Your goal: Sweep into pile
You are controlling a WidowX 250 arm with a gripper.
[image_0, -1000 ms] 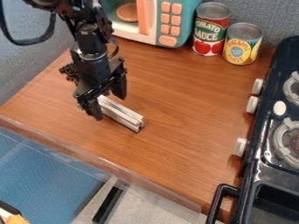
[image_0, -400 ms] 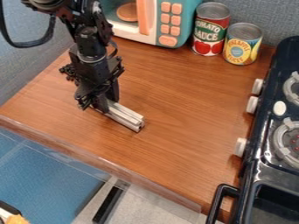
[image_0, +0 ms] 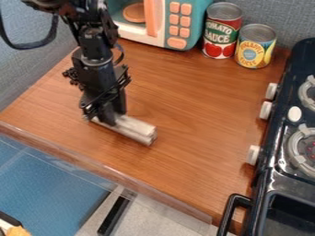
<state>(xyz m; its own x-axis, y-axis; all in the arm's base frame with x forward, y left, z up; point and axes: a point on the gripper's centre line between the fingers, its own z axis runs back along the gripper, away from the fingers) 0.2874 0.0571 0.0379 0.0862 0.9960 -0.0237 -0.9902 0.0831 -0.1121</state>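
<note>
Though partly under the gripper (image_0: 103,119), bar (image_0: 137,129) diagonal.

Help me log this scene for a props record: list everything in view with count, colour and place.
Grooved metal bar: 1, silver, table's left part
Small loose pieces: several, uncountable, dark, left, beside the arm
Boxy toy microwave: 1, teal, white and peach, back
Cylindrical tomato can: 1, red and green, right of microwave
Cylindrical pineapple can: 1, yellow and blue, beside tomato can
Toy stove: 1, black, pale knobs, right edge
Flat wooden table: 1, brown, centre
Fabric-like wall: grey-blue, behind
Jointed robot arm: 1, black, upper left
Two-finger tool: 1, black, closed on bar
</note>
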